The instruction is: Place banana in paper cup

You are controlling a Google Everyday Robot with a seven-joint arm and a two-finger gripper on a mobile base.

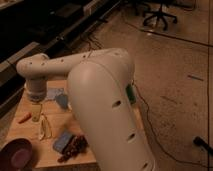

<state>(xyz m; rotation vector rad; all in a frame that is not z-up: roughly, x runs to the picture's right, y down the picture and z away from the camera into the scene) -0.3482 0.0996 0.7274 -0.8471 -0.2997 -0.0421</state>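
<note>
We see a light wooden table [55, 156] at the lower left, set on a speckled hard floor [170, 75] crossed by thin dark cables [150, 120]. A black wheeled office chair [159, 12] stands far back at the top right, and dark shelving [45, 25] runs along the left side. On the table lie a small orange carrot [24, 118] near the left edge, a dark reddish-brown round bowl [15, 152] at the front corner, a blue flat object [62, 141] towards the front, and a dark lumpy cluster [75, 146] just beside it. The bulky white robot arm [105, 115] fills the middle of our view and hides the table's right side. Its gripper [36, 111] hangs over the left part of the table, under the round wrist; we cannot tell whether it is released or clenched. The small pale yellow-cream banana [44, 129] lies on the wood just in front of the gripper, between the carrot and the blue object.
</note>
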